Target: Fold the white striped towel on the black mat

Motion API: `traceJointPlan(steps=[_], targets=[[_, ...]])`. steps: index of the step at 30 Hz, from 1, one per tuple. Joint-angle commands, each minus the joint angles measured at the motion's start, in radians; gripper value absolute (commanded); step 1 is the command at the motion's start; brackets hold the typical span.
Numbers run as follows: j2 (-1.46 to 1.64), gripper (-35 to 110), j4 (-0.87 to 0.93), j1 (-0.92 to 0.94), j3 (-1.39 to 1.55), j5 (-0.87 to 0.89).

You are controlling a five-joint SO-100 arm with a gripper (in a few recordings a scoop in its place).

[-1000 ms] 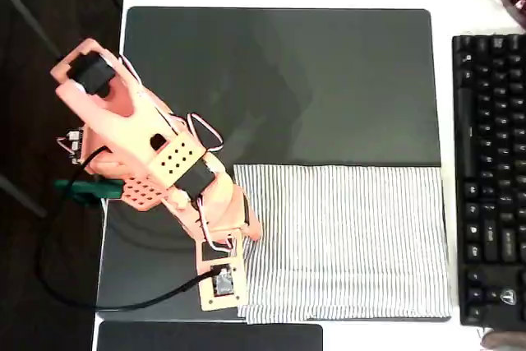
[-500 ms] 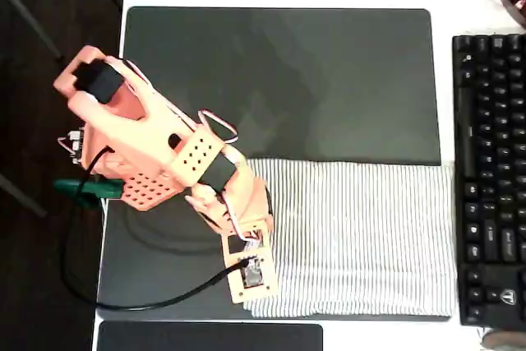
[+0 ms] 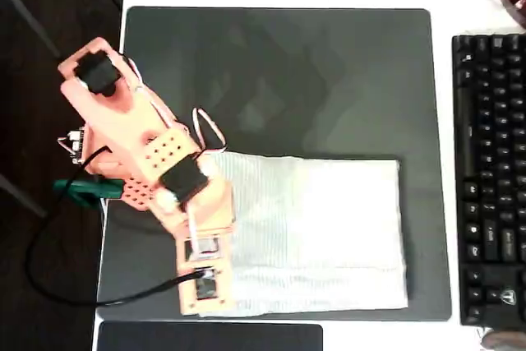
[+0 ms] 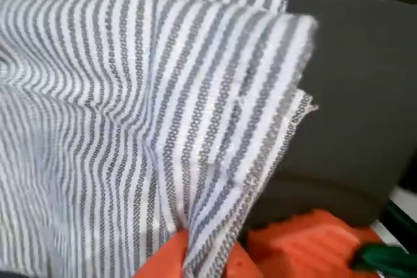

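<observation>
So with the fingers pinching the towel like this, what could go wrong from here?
1. The fingers grip the white striped towel close to its edge, so the cloth might slip out mid-fold.
2. The cloth is bunched and wrinkled at the pinch, so the fold could set down creased or skewed.
3. The towel lies near the black mat's bottom edge in the overhead view; dragging may pull it off.

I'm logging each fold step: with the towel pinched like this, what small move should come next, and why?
Probably lift and carry the pinched edge across toward the keyboard side. The gripper is shut on the white striped towel, bunched at its near edge; the rest lies flat on the black mat.
</observation>
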Motion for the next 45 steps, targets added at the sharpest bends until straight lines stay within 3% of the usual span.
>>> traceJointPlan(steps=[1,12,23,32,38,45], targets=[[-0.018,0,0.04,0.071,-0.1,-0.026],[-0.175,0,0.091,-0.155,-0.399,0.129],[-0.726,0,-0.046,-0.423,-0.87,0.348],[-0.968,0,-0.236,-0.526,-0.979,0.215],[-1.071,23,-0.382,-0.555,-1.009,0.201],[-1.1,29,-0.342,-0.586,-1.161,0.176]])
